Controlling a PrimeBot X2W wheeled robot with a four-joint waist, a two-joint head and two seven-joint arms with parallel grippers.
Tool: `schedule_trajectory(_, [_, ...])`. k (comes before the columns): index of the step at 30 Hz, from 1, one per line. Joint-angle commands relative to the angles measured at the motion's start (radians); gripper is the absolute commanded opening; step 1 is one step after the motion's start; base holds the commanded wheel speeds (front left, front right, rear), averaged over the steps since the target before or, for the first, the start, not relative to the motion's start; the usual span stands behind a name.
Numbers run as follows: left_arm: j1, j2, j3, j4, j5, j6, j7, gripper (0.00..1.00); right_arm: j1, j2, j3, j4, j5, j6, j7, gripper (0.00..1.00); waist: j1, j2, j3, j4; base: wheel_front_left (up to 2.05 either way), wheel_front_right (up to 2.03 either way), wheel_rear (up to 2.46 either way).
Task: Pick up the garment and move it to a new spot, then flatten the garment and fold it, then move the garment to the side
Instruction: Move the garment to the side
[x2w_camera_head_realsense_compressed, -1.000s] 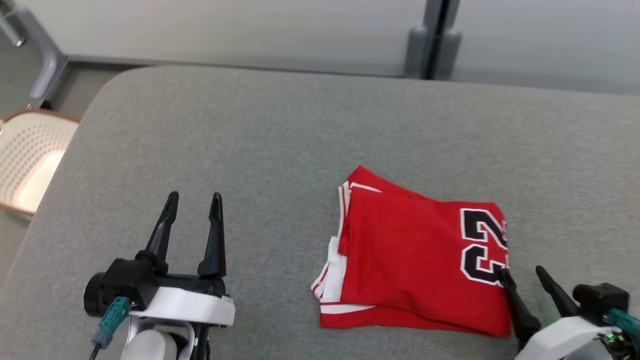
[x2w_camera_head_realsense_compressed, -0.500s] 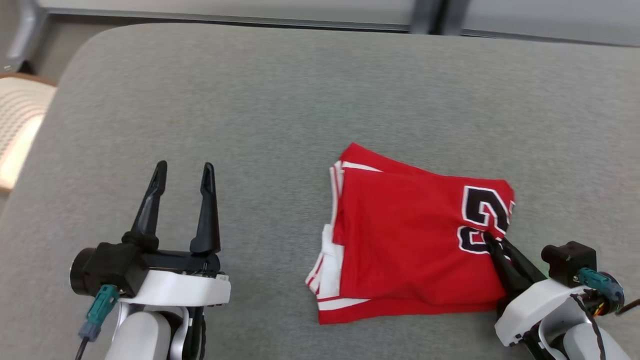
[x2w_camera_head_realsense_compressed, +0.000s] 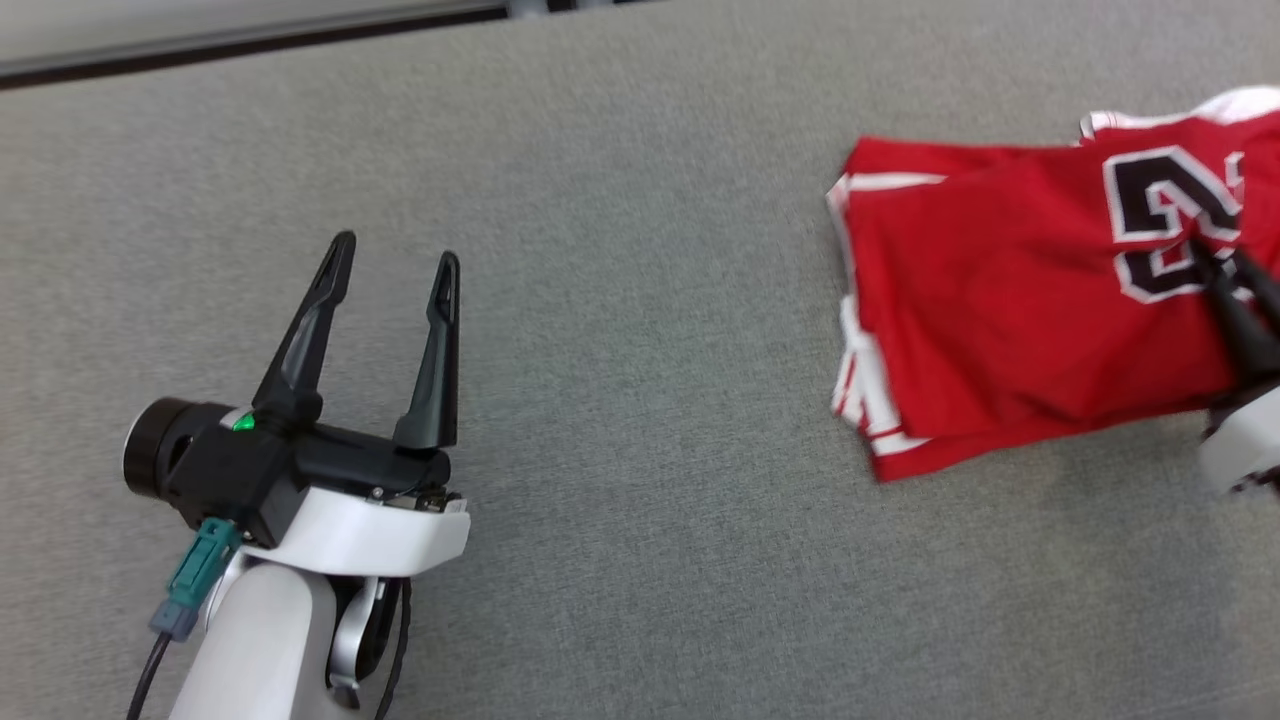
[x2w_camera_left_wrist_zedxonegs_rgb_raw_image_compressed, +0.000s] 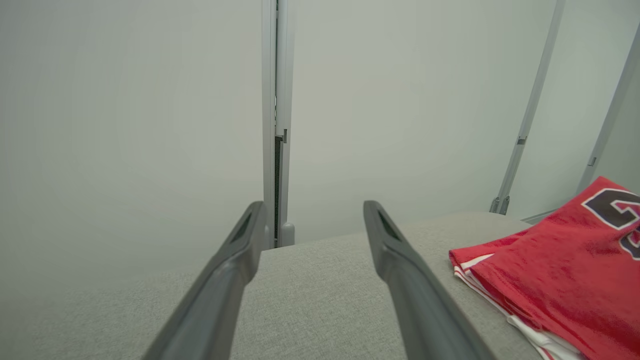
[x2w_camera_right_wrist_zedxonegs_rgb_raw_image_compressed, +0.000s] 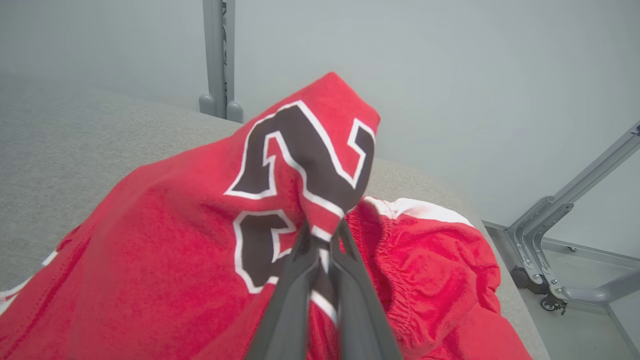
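Grey, felt-like fabric covers the worktop (x2w_camera_head_realsense_compressed: 640, 330), which spans the head view, with a strip of pale wall (x2w_camera_head_realsense_compressed: 200, 30) along its upper left edge. At the lower left, the left gripper (x2w_camera_head_realsense_compressed: 397, 250) is held over bare fabric, its two dark fingers spread wide with nothing between them. Its wrist view looks past those fingers to the pale wall and an upright grey post (x2w_camera_left_wrist_zedxonegs_rgb_raw_image_compressed: 275, 125). Well apart from it, on the right part of the worktop, lies the garment (x2w_camera_head_realsense_compressed: 1000, 300). It is red, folded into layers and has white trim stacked along its left edge. The garment slopes down from its lifted right part to its left edge. Its right portion carries a large black number (x2w_camera_head_realsense_compressed: 1160, 230) outlined in white. There the right gripper (x2w_camera_head_realsense_compressed: 1215, 252) has its fingers pressed together on a pinch of the cloth, right at the number. In the right wrist view the cloth rises to a peak above that grip, with a gathered red edge and a white band just to its right. A grey metal frame (x2w_camera_right_wrist_zedxonegs_rgb_raw_image_compressed: 550, 225) stands on the floor beyond the worktop's far right edge.
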Motion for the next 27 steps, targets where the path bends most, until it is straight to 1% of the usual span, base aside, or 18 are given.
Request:
schedule_trajectory(1, [-0.038, 0.011, -0.01, -0.003, 0.01, -0.011, 0.006, 1.0, -0.045, -0.051, -0.012, 0.015, 0.011, -0.002, -0.008, 0.0, 0.0, -0.0001, 0.087, -0.044, 0.0, 0.0, 0.0])
schedule_trajectory(2, [-0.038, 0.011, -0.01, -0.003, 0.01, -0.011, 0.006, 1.0, -0.045, -0.051, -0.012, 0.015, 0.011, -0.002, -0.008, 0.0, 0.0, -0.0001, 0.087, -0.044, 0.0, 0.0, 0.0])
schedule_trajectory(5, [-0.079, 0.008, -0.031, -0.007, 0.019, -0.024, 0.01, 1.0, -0.085, -0.137, -0.045, 0.052, 0.026, -0.002, -0.013, 0.0, 0.0, -0.0001, 0.134, -0.022, 0.0, 0.0, 0.0])
schedule_trajectory(8, [-0.119, 0.008, -0.041, -0.012, 0.022, -0.032, 0.01, 1.0, -0.124, -0.204, -0.096, 0.103, 0.038, -0.002, -0.018, 0.0, 0.0, -0.0001, 0.183, 0.004, 0.0, 0.0, 0.0])
schedule_trajectory(10, [-0.141, 0.007, -0.047, -0.014, 0.022, -0.035, 0.008, 1.0, -0.151, -0.23, -0.121, 0.135, 0.044, -0.002, -0.045, 0.0, 0.0, -0.0001, 0.208, 0.02, 0.0, 0.0, 0.0])
schedule_trajectory(15, [-0.18, 0.01, -0.054, -0.019, 0.031, -0.034, 0.011, 1.0, -0.224, -0.241, -0.208, 0.284, 0.061, -0.002, -0.069, 0.0, 0.0, -0.0001, 0.264, 0.049, 0.0, 0.0, 0.0])
schedule_trajectory(17, [-0.19, 0.013, -0.057, -0.018, 0.031, -0.035, 0.011, 1.0, -0.242, -0.232, -0.228, 0.346, 0.058, -0.002, -0.086, 0.36, 0.0, -0.0001, 0.278, 0.058, 0.0, 0.0, 0.0])
schedule_trajectory(19, [-0.197, 0.018, -0.056, -0.017, 0.035, -0.032, 0.012, 1.0, -0.257, -0.215, -0.248, 0.414, 0.051, -0.002, -0.09, 1.0, 0.0, -0.0001, 0.288, 0.06, 0.0, 0.0, 0.0])
schedule_trajectory(23, [-0.194, 0.028, -0.046, -0.016, 0.038, -0.021, 0.013, 1.0, -0.292, -0.168, -0.289, 0.507, 0.041, -0.002, -0.152, 1.0, 0.0, -0.0001, 0.29, 0.045, 0.0, 0.0, 0.0])
schedule_trajectory(27, [-0.158, 0.038, -0.037, 0.004, 0.027, -0.015, 0.015, 1.0, -0.277, -0.09, -0.346, 0.568, 0.034, -0.002, -0.198, 1.0, 0.0, -0.0001, 0.244, 0.015, 0.0, 0.0, 0.0])
